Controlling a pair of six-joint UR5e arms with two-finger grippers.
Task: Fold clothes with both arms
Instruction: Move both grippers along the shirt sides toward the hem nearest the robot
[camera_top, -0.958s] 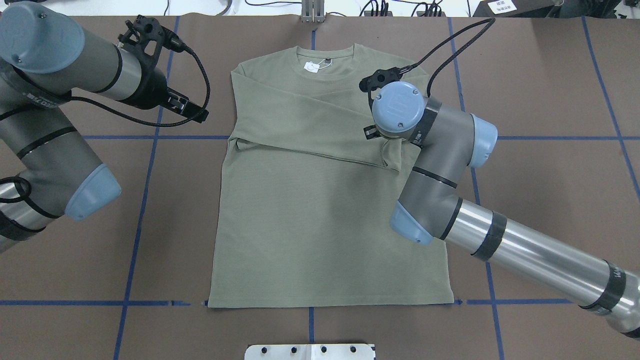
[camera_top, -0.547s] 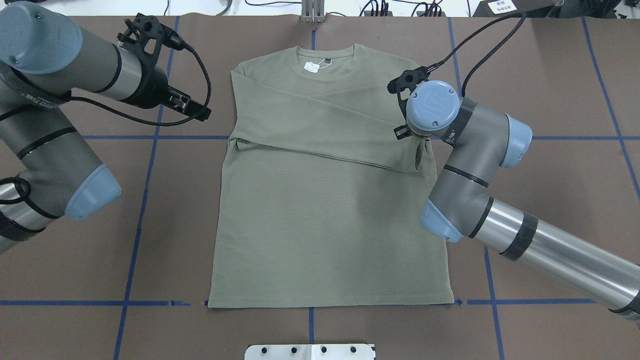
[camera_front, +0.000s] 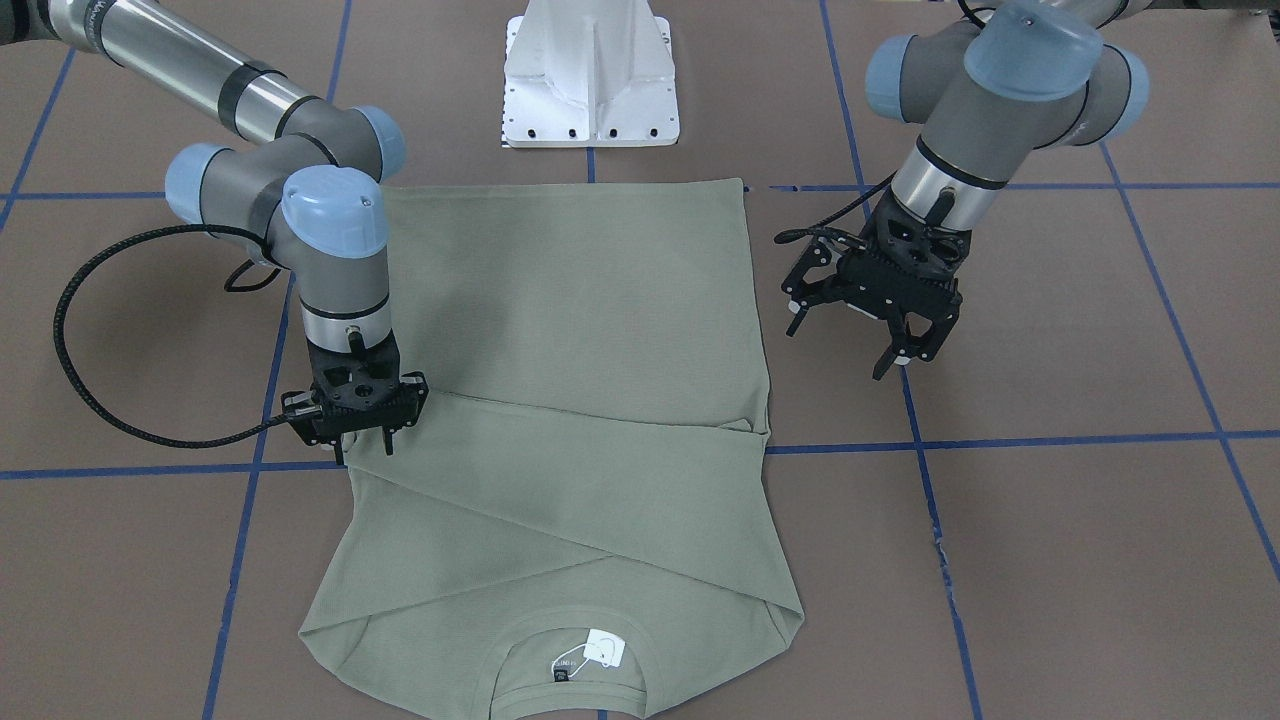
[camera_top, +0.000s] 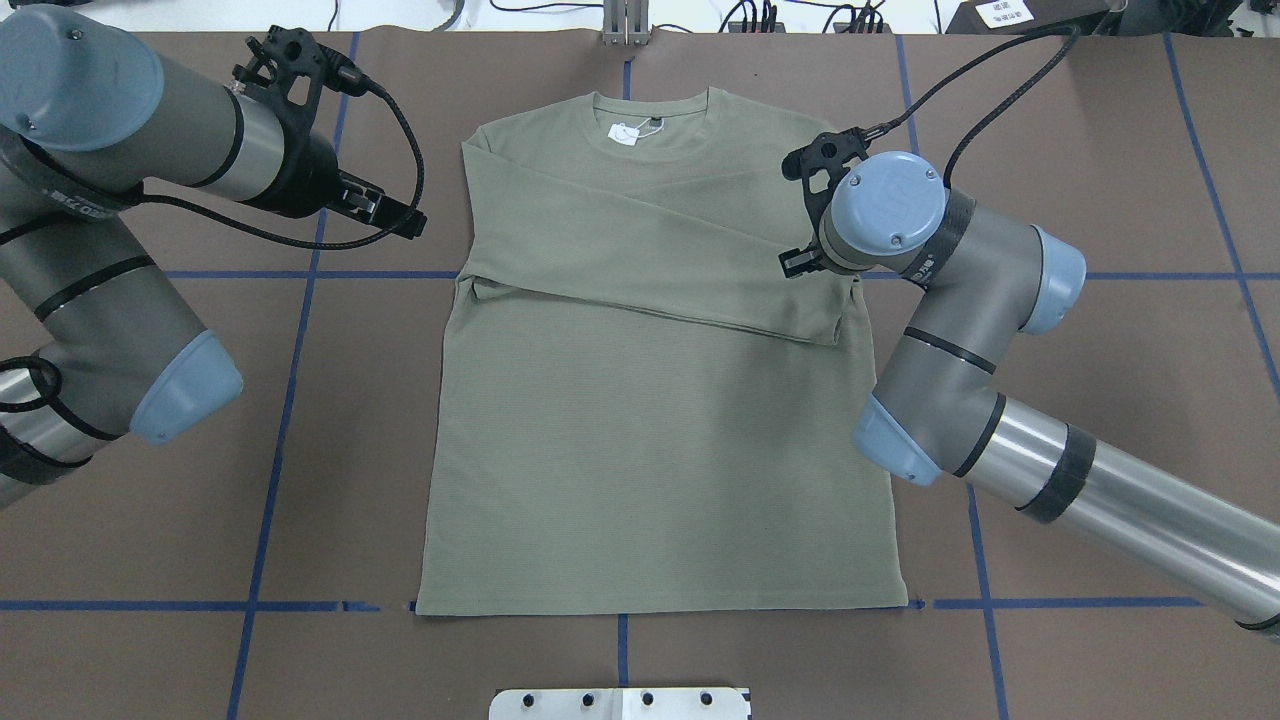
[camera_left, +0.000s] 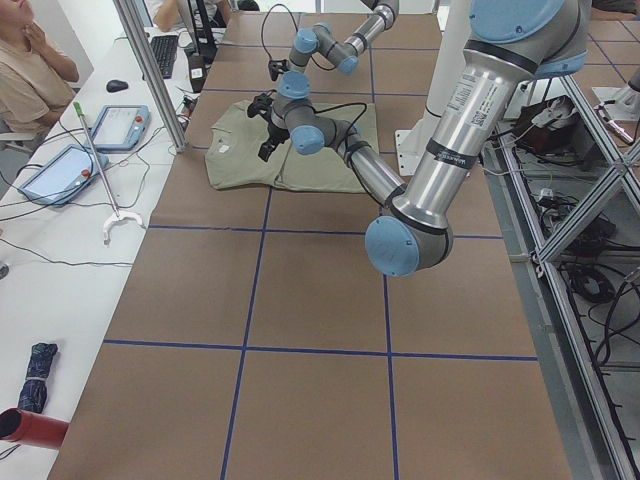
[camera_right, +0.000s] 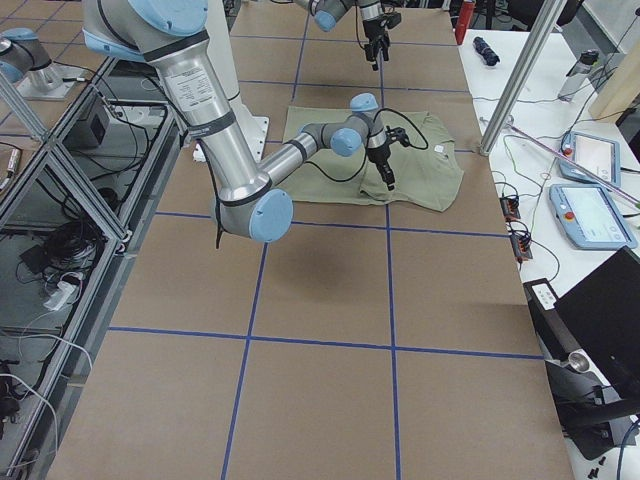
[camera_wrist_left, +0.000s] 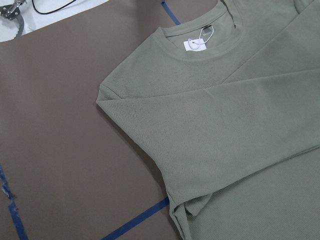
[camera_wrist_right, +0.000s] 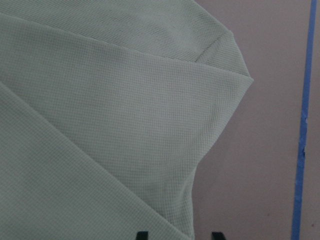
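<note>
Right gripper (camera_front: 366, 448) moved outward with the sleeve (camera_top: 650, 260); its jaws, like those of the left gripper (camera_front: 905, 358), stand apart. It should lift straight, without dragging the shirt (camera_top: 650, 450).

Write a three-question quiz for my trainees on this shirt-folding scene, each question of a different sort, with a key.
1. True or false: the left gripper touches the shirt.
2. Where is the white tag? A) inside the neckline B) at the hem C) on a cuff
3. Fill in: the ___ gripper stands at the cuff end of the topmost folded sleeve.

Key
1. False: it hangs open over the bare table, apart from the cloth.
2. A
3. Right: the right gripper.
</note>
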